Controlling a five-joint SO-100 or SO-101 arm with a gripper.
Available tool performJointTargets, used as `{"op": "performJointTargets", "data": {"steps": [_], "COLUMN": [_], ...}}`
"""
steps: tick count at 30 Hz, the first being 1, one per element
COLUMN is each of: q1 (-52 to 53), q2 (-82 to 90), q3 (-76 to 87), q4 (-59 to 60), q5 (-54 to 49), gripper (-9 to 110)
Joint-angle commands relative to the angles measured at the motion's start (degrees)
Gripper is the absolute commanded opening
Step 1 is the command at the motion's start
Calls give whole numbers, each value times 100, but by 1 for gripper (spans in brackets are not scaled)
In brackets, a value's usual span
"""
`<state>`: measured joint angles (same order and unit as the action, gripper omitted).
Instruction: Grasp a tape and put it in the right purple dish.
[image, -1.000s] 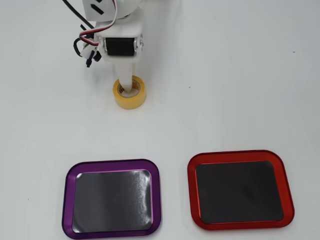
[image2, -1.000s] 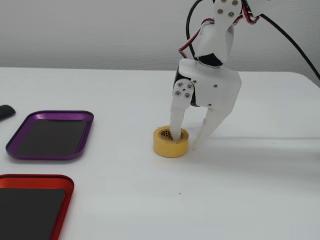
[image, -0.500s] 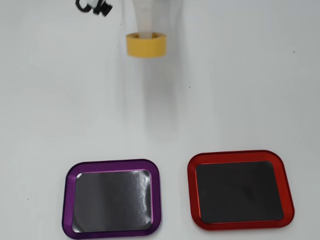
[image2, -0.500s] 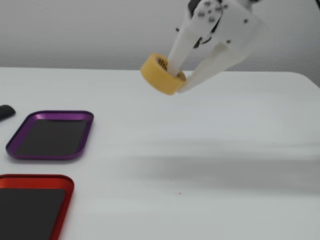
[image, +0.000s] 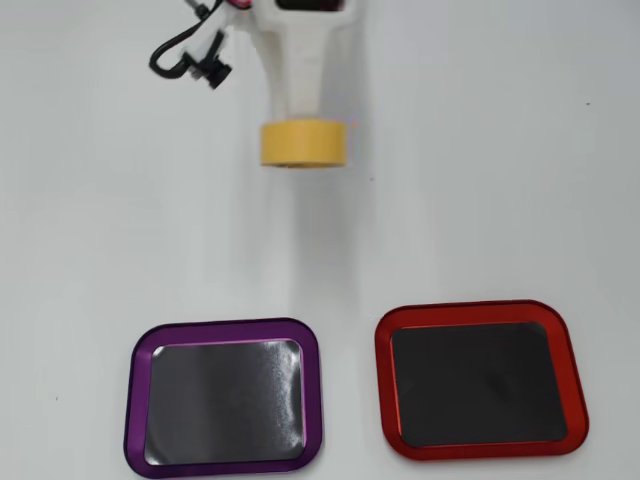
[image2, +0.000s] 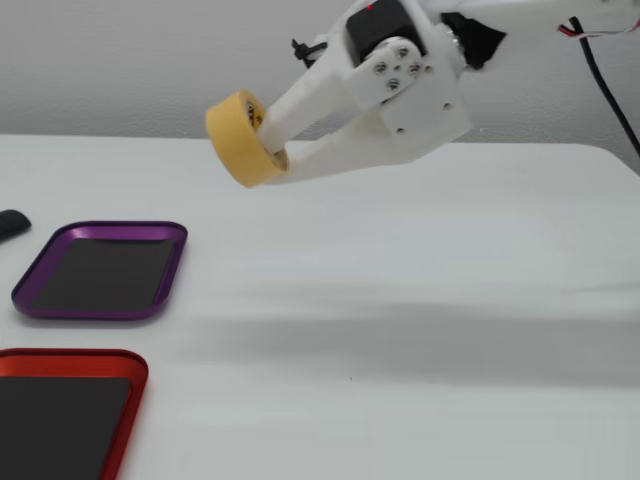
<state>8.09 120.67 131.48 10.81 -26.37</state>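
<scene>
The yellow tape roll (image: 304, 144) is held in the air by my white gripper (image: 300, 128). In the fixed view the gripper (image2: 265, 140) is shut on the tape (image2: 236, 138), its two fingers pinching the roll's wall, well above the white table. The purple dish (image: 224, 394) lies flat at the lower left of the overhead view and is empty; in the fixed view the purple dish (image2: 102, 270) lies at the left, below and left of the tape. The tape hangs far from the dish.
A red-rimmed tray (image: 478, 392) of the same shape lies right of the purple one in the overhead view; in the fixed view the red tray (image2: 66, 410) lies at the lower left. Black cables (image: 185, 55) hang by the arm. A dark object (image2: 10, 224) sits at the left edge.
</scene>
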Motion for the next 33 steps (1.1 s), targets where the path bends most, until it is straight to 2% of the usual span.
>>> {"op": "performJointTargets", "data": {"steps": [1,5,9,21,29,33], "q1": [220,396,422,360,404,334], "q2": [-817,-1837,-2689,-4544,-5089,-4931], "q3": [-923,-1978,-3032,-5458,-6240,-6390], "q4": [-176,-141,527,2188,3252,3814], "q5": [-35,404,712,791,800,817], "gripper": [-1,-1,-1,0,0,7]}}
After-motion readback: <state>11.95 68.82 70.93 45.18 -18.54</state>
